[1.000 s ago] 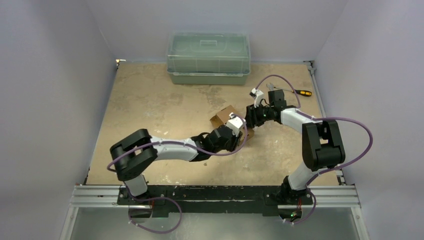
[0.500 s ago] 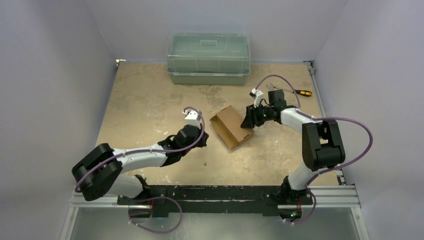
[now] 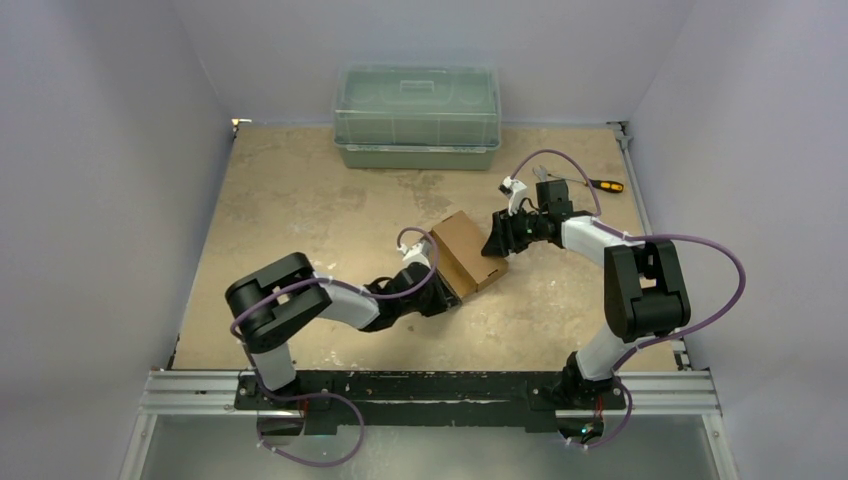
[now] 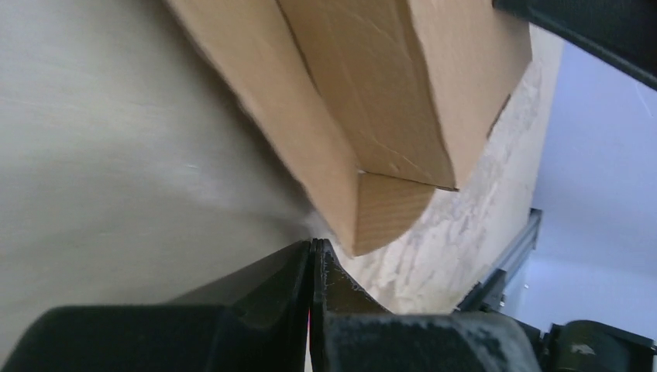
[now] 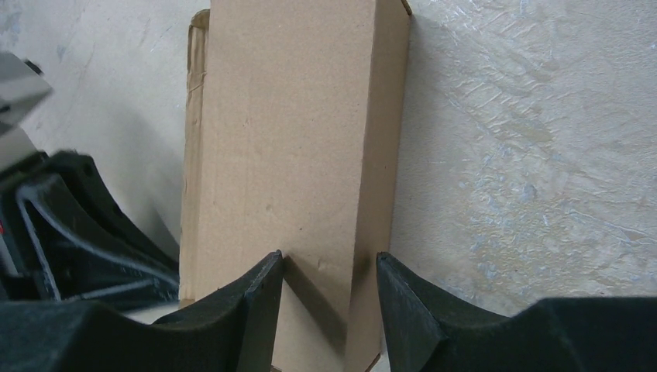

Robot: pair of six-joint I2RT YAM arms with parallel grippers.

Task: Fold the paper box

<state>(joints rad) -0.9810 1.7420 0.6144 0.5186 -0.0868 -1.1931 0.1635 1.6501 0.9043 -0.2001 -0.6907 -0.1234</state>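
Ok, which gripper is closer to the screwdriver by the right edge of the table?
Right. The right gripper sits at the paper box, with the screwdriver beyond it toward the far right edge. The left gripper, shut, is on the box's opposite, near-left side, farther off.

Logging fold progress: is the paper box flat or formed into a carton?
Formed: the paper box shows as an oblong carton with top and side faces. Whether its ends are tucked, cannot tell.

The paper box (image 3: 466,248) is flanked by the left tool (image 3: 447,292) and right tool (image 3: 495,247), with the bin (image 3: 416,117) behind and the screwdriver (image 3: 605,185) far right.
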